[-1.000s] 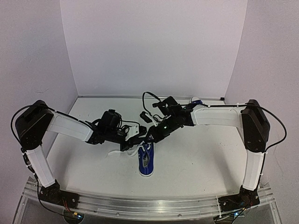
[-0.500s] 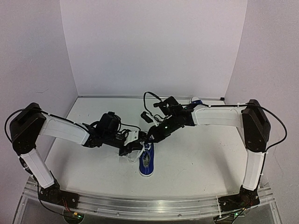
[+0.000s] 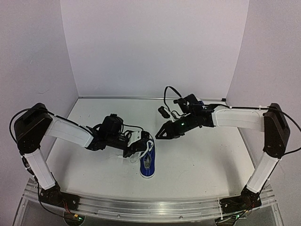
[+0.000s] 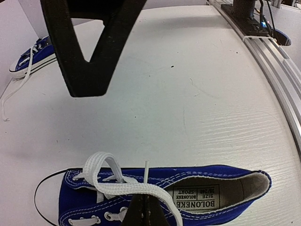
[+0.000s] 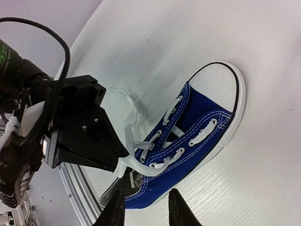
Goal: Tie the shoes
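Lengthwise to the robot, the nearer blue shoe (image 3: 148, 165) lies on the table (image 3: 202, 160) between the two arms. Its heel opening faces the arm bases and its white toe cap points toward the back wall. The left end effector (image 3: 138, 149) is pinched tight on a white lace (image 4: 136, 188) right over the eyelets, on the shoe's left side, and is much the closer of the two. The right end effector (image 3: 159, 136) hangs above the table to the shoe's right, toward the toe end and clear of it. Its fingers are parted a little, with nothing between them.

The second shoe (image 4: 35, 54) sits well apart near the back of the table, laces trailing loose.

Any lace the right arm goes for next appears to lie down and to its left, across the shoe's short axis rather than along it. That reach would bring the right arm in toward the left end effector already at the lacing, so the room between the two sets of fingers looks like the tight point.
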